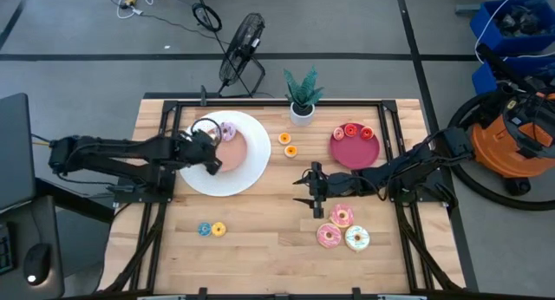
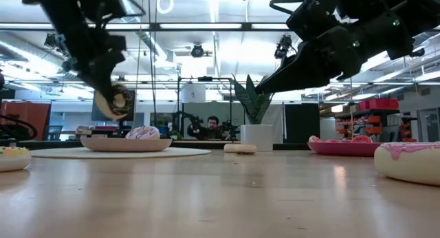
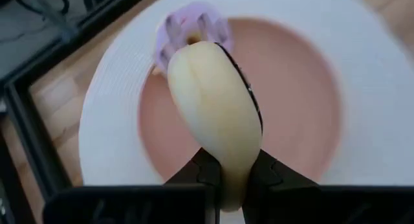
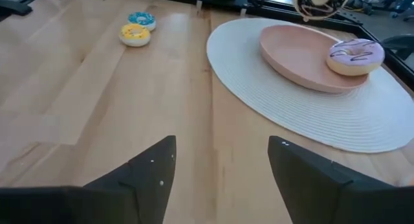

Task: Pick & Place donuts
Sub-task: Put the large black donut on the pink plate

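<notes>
Holding a chocolate donut [image 3: 217, 114] by its edge, the left end effector [image 3: 226, 179] hangs over the pink dish [image 3: 304, 120] on the big white plate [image 1: 251, 166]. Its two fingers are squeezed almost together on the donut's rim, so the ring stands on its side with the pale bottom showing in the left wrist view. A purple donut [image 4: 354, 57] already lies in that dish, just beside where this one hangs.

The right end effector [image 1: 310, 194] waits low over the middle of the bench [image 1: 260, 239] with its fingers spread wide and nothing between them. Three pink and white donuts [image 1: 342, 229] lie close by it. A tiny blue one [image 1: 204, 229] and a yellow one [image 1: 218, 229] sit touching near the front. Two tiny orange ones [image 1: 287, 144] lie by the plant pot [image 1: 302, 114], and red ones [image 1: 350, 131] sit in the magenta dish [image 1: 360, 154].

The donuts look light and hard (like toys), and smooth, so they could slip or roll. Pinching across the rim, as the left one does, seems the best hold.
</notes>
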